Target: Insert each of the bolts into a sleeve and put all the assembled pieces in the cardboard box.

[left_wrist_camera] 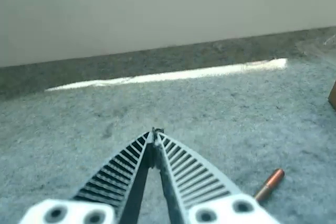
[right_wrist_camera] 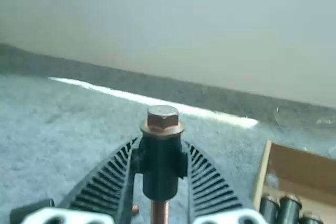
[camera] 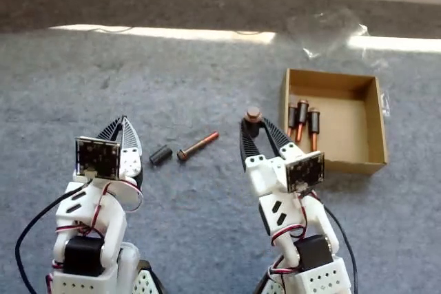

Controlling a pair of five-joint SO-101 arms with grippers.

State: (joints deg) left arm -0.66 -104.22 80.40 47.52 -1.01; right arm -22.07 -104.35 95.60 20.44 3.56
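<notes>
Underneath everything, a grey carpeted table (camera: 207, 80), with a bright strip of light along its far edge. At the near edge, two white arms side by side: left arm (camera: 96, 225) at near left, right arm (camera: 296, 225) at near right. On the right side of the table, an open cardboard box (camera: 377, 122), brown, shallow, its bare floor showing toward the right wall. Beyond the box, at the far edge, a crumpled clear plastic bag (camera: 327, 32). Over the carpet left of centre, the left gripper (camera: 124, 120), fingers pressed together tip to tip, nothing between them, as seen close up from its own wrist (left_wrist_camera: 155, 135). Just left of the box's left wall, the right gripper (camera: 253, 125), spread only as wide as its load and pinching a black sleeve with a bolt through it (camera: 253, 118); from the right wrist, that held piece (right_wrist_camera: 160, 156) upright between the ribbed fingers (right_wrist_camera: 207, 177), copper hex head on top, shank poking out below the sleeve. Inside the box, against its left wall, three assembled pieces (camera: 302, 120) lying side by side, heads toward the far side. Between the two grippers on the carpet, a loose copper bolt (camera: 198, 146) lying at a slant. Just left of its head, apart from it, a loose black sleeve (camera: 160, 155) on its side.
</notes>
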